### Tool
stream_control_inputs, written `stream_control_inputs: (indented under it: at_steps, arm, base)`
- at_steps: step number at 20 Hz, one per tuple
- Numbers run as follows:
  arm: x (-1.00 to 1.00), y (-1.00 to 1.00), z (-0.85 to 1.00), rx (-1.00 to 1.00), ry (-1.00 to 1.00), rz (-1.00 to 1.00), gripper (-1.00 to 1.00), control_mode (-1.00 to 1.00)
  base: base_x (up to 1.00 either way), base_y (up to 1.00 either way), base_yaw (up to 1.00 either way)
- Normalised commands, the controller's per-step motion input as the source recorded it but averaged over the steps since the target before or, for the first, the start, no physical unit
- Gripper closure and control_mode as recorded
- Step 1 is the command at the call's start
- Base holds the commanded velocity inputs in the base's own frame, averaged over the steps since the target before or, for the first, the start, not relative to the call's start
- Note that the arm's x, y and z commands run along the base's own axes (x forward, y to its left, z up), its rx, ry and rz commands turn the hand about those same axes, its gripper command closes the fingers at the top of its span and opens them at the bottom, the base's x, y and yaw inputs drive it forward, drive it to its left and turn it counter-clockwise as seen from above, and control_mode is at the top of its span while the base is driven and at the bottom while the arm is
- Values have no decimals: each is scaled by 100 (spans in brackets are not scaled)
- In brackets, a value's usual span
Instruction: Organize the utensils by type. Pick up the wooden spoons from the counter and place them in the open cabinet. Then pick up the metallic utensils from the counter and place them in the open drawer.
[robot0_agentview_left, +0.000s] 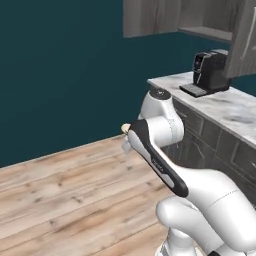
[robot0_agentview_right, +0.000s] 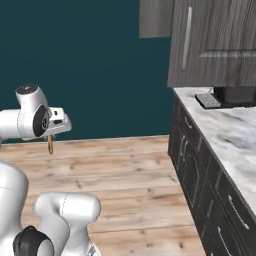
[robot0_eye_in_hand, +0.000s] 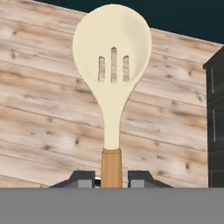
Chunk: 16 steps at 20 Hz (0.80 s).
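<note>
Teal wall and pale plank floor (robot0_agentview_left: 65, 200) surround us, and we count one marble counter (robot0_agentview_right: 235, 135) running along at three o'clock in the right base view, one dark wall cabinet (robot0_agentview_right: 215, 45) above it with its long door swung out, and one black coffee machine (robot0_agentview_left: 210, 70) at the counter's far end. We see one slotted wooden spoon (robot0_eye_in_hand: 112, 65), cream bowl with three slits and a tan handle, and no other utensil from where we stand. Our gripper (robot0_eye_in_hand: 111, 178) is clamped on the tan handle just below the cream neck, one finger (robot0_eye_in_hand: 81, 178) on each side, the bowl pointing toward twelve o'clock in the hand view, out over the floor and well apart from the counter. We judge the main risk to be the carry: the grip is near the spoon's neck, so a fast swing toward the cabinet could let the long spoon pivot or slip between the pads and fall to the floor. We also judge the projecting bowl could strike the open door or the shelf edge (robot0_agentview_left: 205, 33) on the way in, knocking it loose.
</note>
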Motion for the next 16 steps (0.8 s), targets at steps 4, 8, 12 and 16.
stream_control_inputs:
  at_steps: [4,8,12,16]
  arm:
    - [0,0,0,0,0,0,100,100]
    - [0,0,0,0,0,0,100,100]
    - [0,0,0,0,0,0,100,100]
    - [0,0,0,0,0,0,100,100]
  base:
    - [96,39,-37]
    - [76,38,-61]
    - [56,39,-81]
    - [73,41,-63]
